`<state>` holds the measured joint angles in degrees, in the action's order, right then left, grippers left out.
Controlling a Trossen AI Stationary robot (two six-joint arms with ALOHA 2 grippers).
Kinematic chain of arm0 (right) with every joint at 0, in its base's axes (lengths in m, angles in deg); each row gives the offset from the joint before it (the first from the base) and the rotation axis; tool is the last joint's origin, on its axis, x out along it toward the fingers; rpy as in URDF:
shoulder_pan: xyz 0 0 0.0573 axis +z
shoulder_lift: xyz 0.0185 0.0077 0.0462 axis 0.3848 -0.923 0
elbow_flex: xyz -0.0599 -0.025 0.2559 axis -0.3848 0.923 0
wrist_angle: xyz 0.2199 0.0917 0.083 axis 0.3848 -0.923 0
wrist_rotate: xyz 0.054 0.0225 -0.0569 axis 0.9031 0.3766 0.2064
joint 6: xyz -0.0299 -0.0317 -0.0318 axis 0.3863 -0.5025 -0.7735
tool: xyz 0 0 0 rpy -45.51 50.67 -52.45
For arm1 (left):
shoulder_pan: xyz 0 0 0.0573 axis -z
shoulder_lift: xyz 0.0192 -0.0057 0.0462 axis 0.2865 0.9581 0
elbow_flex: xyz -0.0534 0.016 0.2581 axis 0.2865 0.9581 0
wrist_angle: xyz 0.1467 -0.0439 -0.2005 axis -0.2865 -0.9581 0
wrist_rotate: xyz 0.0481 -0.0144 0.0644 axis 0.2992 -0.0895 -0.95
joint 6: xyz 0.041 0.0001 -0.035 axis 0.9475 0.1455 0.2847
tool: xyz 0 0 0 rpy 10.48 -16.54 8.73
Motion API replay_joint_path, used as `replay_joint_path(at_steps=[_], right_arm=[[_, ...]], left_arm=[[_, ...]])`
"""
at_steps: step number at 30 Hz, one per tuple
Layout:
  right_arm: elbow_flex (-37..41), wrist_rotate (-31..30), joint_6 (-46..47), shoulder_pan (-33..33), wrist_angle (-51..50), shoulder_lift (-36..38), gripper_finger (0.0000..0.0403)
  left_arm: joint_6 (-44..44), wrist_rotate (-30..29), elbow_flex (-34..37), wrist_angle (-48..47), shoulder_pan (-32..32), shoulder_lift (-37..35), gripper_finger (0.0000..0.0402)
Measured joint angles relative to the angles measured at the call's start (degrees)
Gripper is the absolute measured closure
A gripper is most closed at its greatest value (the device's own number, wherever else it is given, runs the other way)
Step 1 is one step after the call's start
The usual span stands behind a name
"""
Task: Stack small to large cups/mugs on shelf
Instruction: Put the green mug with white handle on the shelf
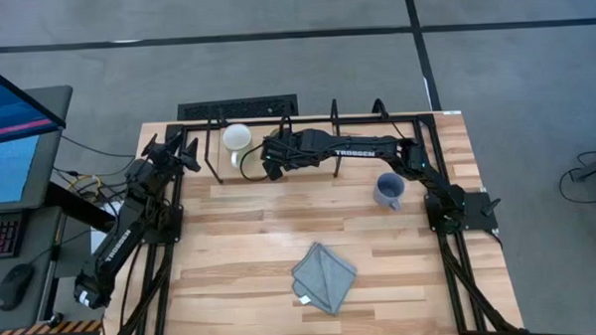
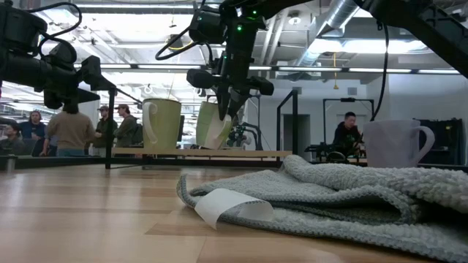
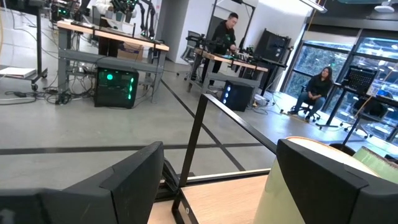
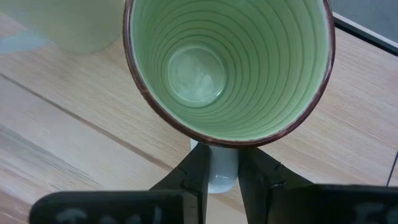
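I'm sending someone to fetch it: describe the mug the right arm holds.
Find the low shelf along the table's far edge. Beside the white mug there, the right gripper clamps a mug by its handle. Only this one is green inside, with a brown rim.

Two matte black jointed arms, white TROSSEN lettering along each forearm, black cables looped near the joints, angular dark fingers (image 4: 196,177) — green indicator lights on one wrist.

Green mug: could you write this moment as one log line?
right gripper: shut on green mug handle, over shelf | white mug: on shelf | left gripper: open, idle
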<state>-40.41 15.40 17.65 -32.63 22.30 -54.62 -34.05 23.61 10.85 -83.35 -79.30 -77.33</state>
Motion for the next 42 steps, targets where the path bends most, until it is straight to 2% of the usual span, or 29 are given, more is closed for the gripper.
replay_joint_path(at_steps=[42], right_arm=[[0.0,1.7,-0.1,-0.2,0.4,-0.1,0.0320]], left_arm=[[0.0,0.1,0.0,0.0,0.0,0.0,0.0097]])
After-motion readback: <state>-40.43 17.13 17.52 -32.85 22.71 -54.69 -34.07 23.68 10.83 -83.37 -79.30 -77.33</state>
